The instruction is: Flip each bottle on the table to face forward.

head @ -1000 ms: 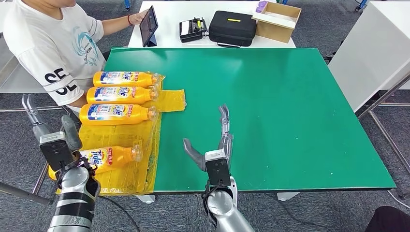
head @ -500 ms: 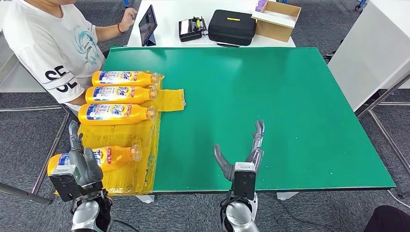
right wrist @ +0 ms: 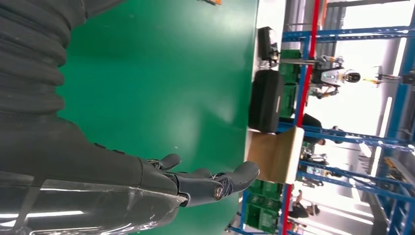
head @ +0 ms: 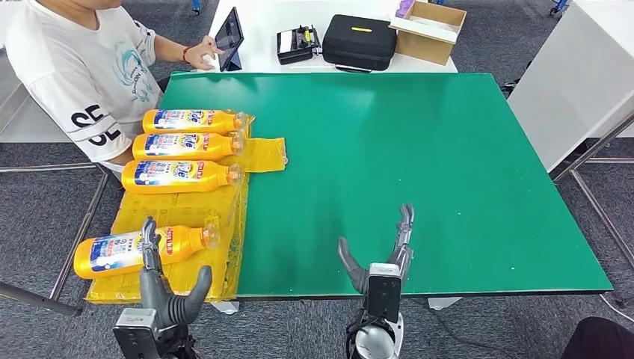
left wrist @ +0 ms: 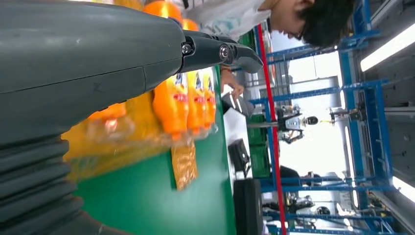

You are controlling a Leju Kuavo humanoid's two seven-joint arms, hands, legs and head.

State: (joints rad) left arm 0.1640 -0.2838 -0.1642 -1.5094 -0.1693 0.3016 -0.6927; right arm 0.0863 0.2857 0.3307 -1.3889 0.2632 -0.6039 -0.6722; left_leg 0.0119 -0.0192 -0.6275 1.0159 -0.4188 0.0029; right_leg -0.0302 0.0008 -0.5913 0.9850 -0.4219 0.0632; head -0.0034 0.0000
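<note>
Several orange Tide bottles lie on their sides on a yellow plastic sheet (head: 187,206) along the left of the green table (head: 419,149). Three lie in a row at the back: (head: 191,120), (head: 183,146), (head: 176,176). A fourth bottle (head: 131,251) lies alone near the front left corner, label up. My left hand (head: 163,295) hangs open just in front of that bottle, above the level of the table, holding nothing. My right hand (head: 381,262) is open over the table's front edge, fingers spread, empty. The left wrist view shows the orange bottles (left wrist: 188,100) beyond my fingers (left wrist: 220,51).
A person in a white shirt (head: 82,67) sits at the table's left, one hand at a tablet (head: 228,37). On the white table behind stand a black case (head: 359,41), a small device (head: 297,43) and a cardboard box (head: 430,30). A white table (head: 576,82) stands to the right.
Both arms have dropped back toward me. My left hand has sunk from beside the front bottle to just in front of it, uncovering most of the bottle. The person's hand has reached the tablet.
</note>
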